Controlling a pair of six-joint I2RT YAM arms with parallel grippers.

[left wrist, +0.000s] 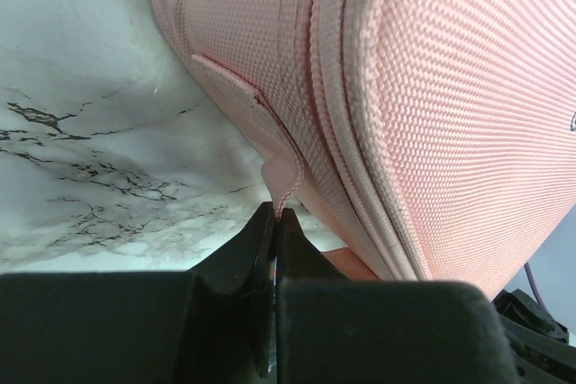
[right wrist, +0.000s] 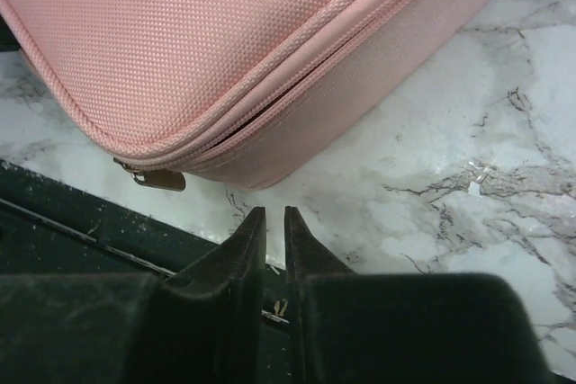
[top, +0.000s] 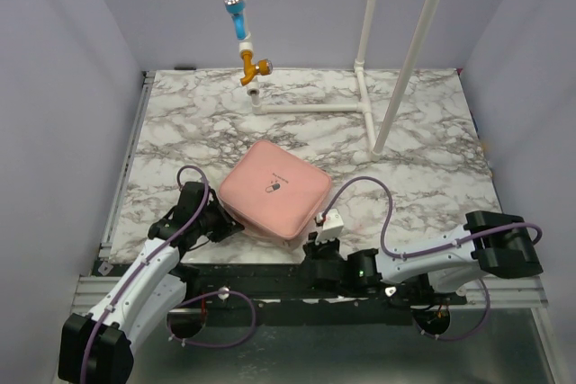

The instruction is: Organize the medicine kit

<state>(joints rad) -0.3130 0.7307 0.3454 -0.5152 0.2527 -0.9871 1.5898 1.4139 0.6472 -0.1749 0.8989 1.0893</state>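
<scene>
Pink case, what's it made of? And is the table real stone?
The medicine kit looks like matte woven fabric: a fine grid weave and stitched piping show. Its zipper pull looks like shiny metal. The table looks like white marble with grey veins, but it could be a printed surface; the pictures cannot settle that.

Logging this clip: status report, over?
left end effector shut on medicine kit fabric tab; right end effector barely parted, empty, by zipper pull; kit closed; nothing in the way.
</scene>
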